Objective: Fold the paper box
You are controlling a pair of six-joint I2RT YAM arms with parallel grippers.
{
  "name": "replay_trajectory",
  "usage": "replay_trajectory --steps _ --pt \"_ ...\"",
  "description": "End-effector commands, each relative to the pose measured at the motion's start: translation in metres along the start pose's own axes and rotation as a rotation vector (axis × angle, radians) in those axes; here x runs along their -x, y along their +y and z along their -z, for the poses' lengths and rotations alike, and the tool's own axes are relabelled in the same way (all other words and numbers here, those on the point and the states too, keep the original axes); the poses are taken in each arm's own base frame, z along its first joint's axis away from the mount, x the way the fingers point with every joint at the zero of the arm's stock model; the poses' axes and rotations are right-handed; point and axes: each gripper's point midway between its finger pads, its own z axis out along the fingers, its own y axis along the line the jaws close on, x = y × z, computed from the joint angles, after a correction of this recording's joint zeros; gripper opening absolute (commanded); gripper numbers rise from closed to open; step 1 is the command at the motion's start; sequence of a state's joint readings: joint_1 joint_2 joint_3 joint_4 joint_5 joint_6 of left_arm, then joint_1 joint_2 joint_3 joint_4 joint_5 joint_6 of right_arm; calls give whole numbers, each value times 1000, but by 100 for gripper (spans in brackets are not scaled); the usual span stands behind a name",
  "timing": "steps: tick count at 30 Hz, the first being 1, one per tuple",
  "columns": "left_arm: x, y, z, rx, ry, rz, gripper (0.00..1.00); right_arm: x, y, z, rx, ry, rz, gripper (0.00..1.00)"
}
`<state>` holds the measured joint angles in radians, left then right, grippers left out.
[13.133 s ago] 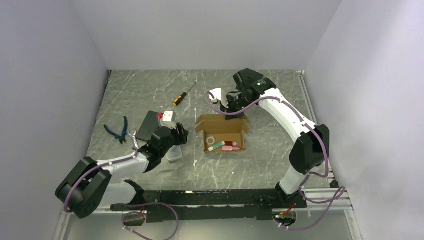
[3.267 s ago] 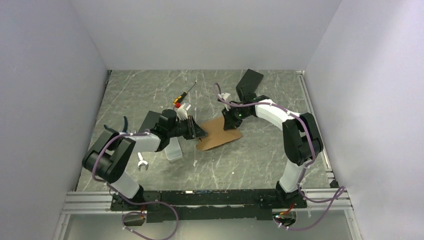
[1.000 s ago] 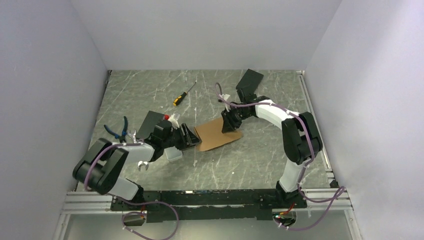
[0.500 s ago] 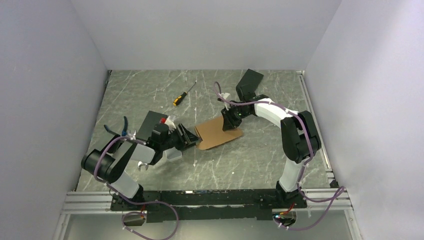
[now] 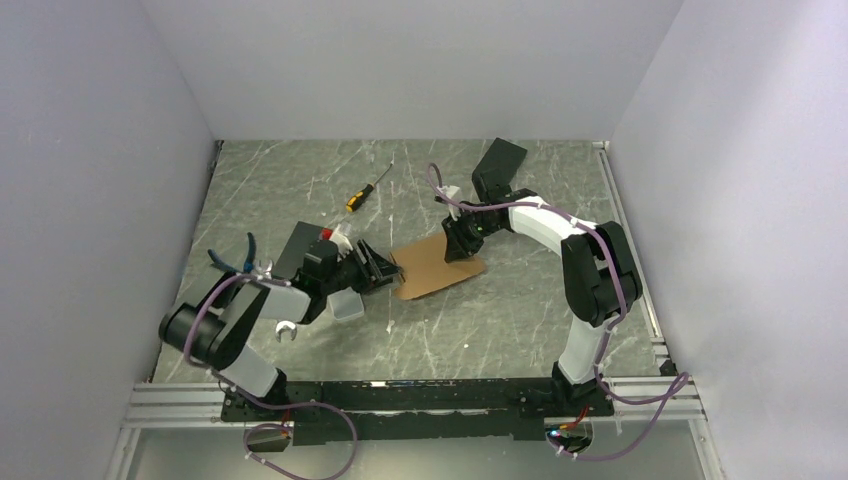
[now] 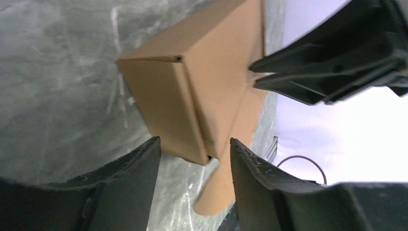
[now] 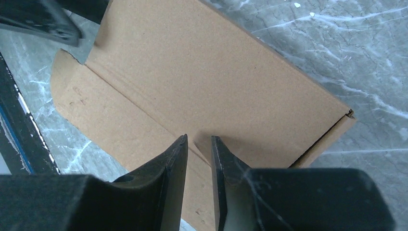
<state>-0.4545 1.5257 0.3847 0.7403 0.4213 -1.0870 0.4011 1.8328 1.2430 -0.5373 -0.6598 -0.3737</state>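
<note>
Left gripper (image 6: 193, 143) stands released, its two black fingers (image 6: 127, 183) spread wide, with the near corner of the closed tan-brown cardboard paper box (image 6: 202, 91) just ahead of and between their tips. Across the box from it, the right gripper (image 7: 198, 142) has its fingers drawn nearly together, tips resting on the box's flat top, above the grey marbled table (image 7: 337, 48).
</note>
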Motion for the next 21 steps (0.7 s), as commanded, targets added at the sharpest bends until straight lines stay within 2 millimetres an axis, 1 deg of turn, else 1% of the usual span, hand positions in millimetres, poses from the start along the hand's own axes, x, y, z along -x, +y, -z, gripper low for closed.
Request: replay_trajectory --steps 1,2,3,4,5,6,8,12,15,17,19,21 --pt "-2 15 -15 40 32 35 57 -12 -5 -8 -17 51 -6 29" --pt "-4 20 -17 51 43 44 51 -11 -5 -8 -16 49 -5 29" --pt "-8 27 -20 71 58 59 49 -11 -4 -8 -13 49 -4 29" --pt "-9 29 -21 74 69 60 43 -11 -3 -8 -10 48 -3 29" --pt "-12 33 -23 83 82 65 32 -10 -2 -7 -5 46 -1 30" --pt "-15 38 -25 95 93 75 24 -9 -1 -7 1 44 2 31" --pt "-17 42 -27 95 104 80 17 -4 5 -2 19 29 19 36" --pt "-18 39 -26 86 105 72 15 13 24 13 76 -26 70 48" --pt "-14 31 -22 77 102 47 17 28 40 32 109 -87 137 55" --pt "-10 23 -20 72 100 23 19 38 47 45 113 -138 165 57" --pt "-7 16 -17 68 101 -4 22 45 45 56 93 -190 157 58" --pt "-5 12 -15 72 101 -23 23 50 30 65 40 -240 102 59"
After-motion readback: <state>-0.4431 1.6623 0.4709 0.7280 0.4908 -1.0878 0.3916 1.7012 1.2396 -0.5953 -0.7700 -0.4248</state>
